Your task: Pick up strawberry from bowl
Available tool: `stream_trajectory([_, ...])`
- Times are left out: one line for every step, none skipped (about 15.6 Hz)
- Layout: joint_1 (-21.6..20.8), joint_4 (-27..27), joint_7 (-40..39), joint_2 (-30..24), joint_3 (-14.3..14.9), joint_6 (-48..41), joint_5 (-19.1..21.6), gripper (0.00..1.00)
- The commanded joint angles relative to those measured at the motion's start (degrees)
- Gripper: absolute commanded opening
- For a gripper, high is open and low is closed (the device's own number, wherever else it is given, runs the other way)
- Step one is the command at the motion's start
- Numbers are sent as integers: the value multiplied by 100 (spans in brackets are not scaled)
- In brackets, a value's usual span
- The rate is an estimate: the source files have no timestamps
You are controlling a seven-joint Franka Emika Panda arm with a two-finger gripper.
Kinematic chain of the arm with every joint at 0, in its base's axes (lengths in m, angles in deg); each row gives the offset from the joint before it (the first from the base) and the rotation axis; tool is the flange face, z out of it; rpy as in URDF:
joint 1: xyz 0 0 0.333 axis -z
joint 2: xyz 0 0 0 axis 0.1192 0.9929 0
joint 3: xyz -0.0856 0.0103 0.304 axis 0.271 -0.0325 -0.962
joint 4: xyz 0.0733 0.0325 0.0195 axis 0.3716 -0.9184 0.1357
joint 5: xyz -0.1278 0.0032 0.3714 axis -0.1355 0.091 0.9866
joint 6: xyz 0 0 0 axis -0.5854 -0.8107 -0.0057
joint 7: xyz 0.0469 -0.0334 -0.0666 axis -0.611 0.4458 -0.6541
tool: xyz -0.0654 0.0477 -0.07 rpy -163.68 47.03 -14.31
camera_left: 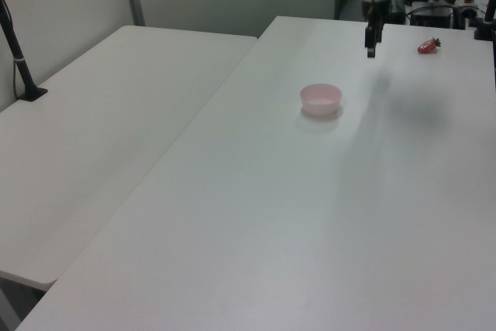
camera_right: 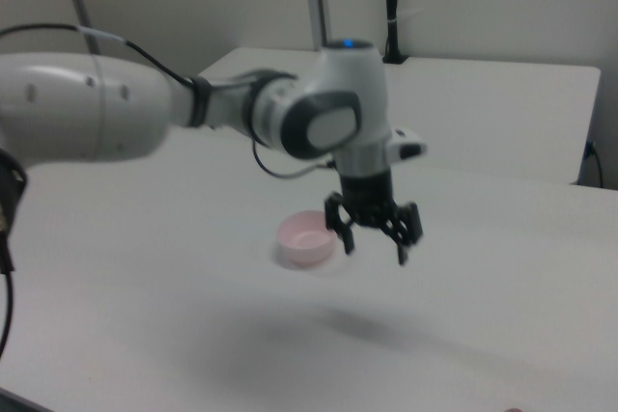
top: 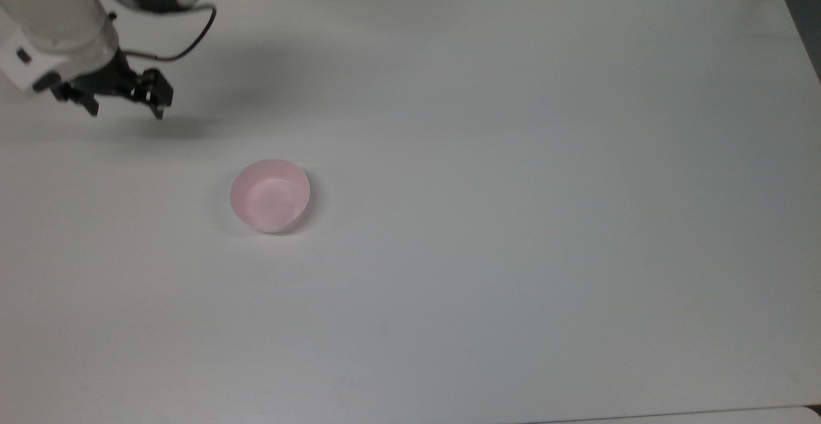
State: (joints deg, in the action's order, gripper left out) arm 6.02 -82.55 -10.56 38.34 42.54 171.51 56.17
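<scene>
Strawberry (camera_left: 428, 46) lies out on the surface (top: 513, 154), well apart from my empty bowl (top: 270, 194), so my hand (top: 126, 98) hangs released above bare tabletop, grasping nothing.

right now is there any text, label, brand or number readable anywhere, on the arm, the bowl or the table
No readable text: none in any view.
The bowl has plain pink walls, with no print or label.
The white table carries no marks or stickers.
The arm's white and dark shell above the gripper shows no legible brand or number.
The strawberry, lying on the table apart from the bowl, bears no tag.
</scene>
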Motion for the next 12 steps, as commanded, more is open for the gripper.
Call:
stream_trajectory([-608, -230, 930, -843, 135, -713, 32, 100])
stream_trajectory([-740, -238, 1185, -957, 135, -811, -55, 100])
stream_trajectory([-889, -247, 1405, -1098, 135, -890, -169, 100])
stream_trajectory([-1013, -247, 1529, -1230, 135, -1004, -205, 100])
stream_trajectory([-1127, -247, 1556, -1335, 135, -1083, -205, 100])
stream_trajectory([-1250, -256, 1574, -1415, 118, -1110, -205, 100])
stream_trajectory([-1399, -265, 1626, -1468, 117, -1128, -205, 100])
stream_trajectory([-1470, -265, 1670, -1529, 117, -1145, -205, 100])
stream_trajectory([-1541, -265, 1679, -1565, 117, -1206, -205, 100])
stream_trajectory([-1654, -265, 1697, -1582, 117, -1285, -214, 100])
stream_trajectory([-1734, -265, 1802, -1670, 126, -1356, -232, 100])
stream_trajectory([-1761, -265, 1994, -1740, 126, -1383, -258, 100])
